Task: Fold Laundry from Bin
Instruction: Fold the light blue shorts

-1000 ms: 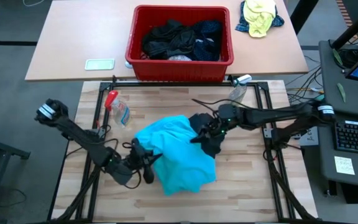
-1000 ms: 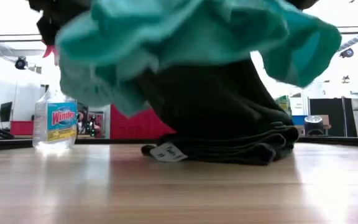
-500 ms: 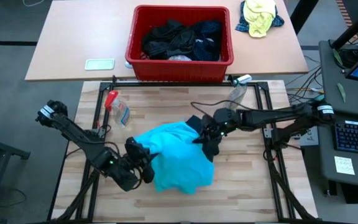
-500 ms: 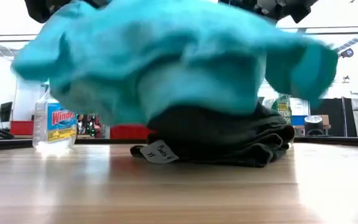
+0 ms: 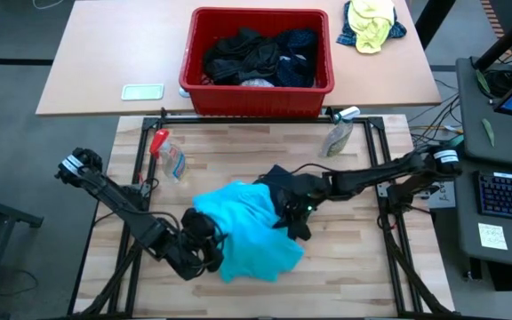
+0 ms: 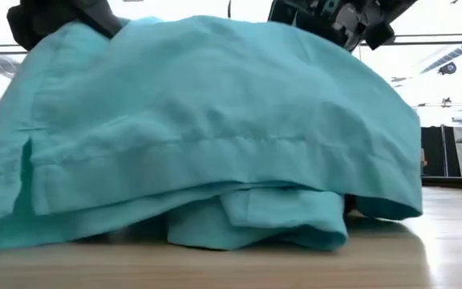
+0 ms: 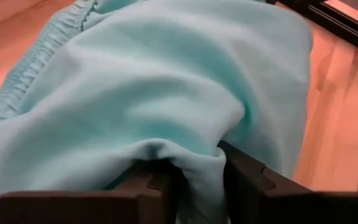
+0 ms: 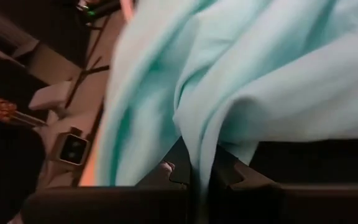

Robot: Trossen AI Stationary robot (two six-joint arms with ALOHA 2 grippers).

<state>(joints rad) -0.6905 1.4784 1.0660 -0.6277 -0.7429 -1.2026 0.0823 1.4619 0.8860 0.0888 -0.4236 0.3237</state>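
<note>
Laundry is the matter here: the bright turquoise soft garment (image 5: 252, 231) hangs over the wooden desk (image 5: 354, 267) between the two grippers, partly over a folded dark garment (image 5: 283, 182). The left gripper (image 5: 204, 252) has a fold of its edge between the fingers (image 7: 244, 180); these look a little apart, so I cannot tell if the grasp is firm. The right gripper (image 5: 293, 211) is clenched on the opposite hem. To do this step well, both sides should let go only when the cloth lies flat. Beyond the right gripper stands the red plastic rectangular bin (image 5: 258, 93), with dark clothes inside.
</note>
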